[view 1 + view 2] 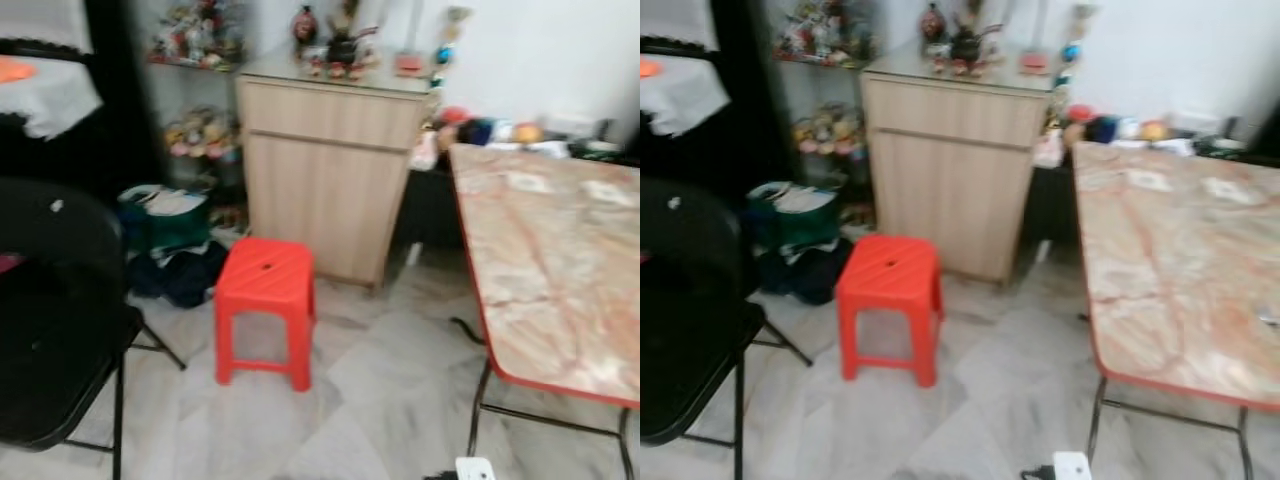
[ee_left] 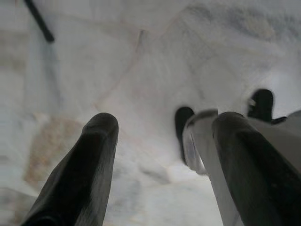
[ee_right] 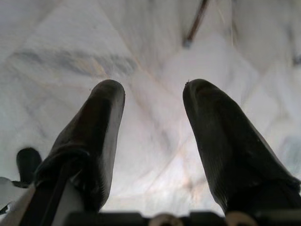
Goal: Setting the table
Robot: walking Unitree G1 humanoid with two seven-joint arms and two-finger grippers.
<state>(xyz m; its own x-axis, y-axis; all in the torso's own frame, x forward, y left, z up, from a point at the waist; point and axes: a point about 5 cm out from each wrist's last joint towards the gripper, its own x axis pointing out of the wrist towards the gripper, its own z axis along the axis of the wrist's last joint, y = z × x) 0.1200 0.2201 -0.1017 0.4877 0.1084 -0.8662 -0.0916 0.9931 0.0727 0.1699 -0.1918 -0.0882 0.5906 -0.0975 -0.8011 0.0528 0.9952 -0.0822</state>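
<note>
The table (image 1: 560,270) has a pink-and-cream marbled top with a red edge and black legs. The stool (image 1: 266,308) is bright red. The cabinet (image 1: 325,170) is pale wood-grain beige. The chair (image 1: 55,320) is black. The floor (image 1: 330,400) is white marble tile with grey veins. A bag (image 1: 165,215) by the cabinet is dark green. The wall (image 1: 540,50) is white.

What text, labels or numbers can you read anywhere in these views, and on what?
None can be read.
Pale patches on the marble-pattern table: too blurred to tell whether they carry print.
Items on the wooden cabinet: too blurred for any label.
Red plastic stool and black folding chair: no markings visible.
</note>
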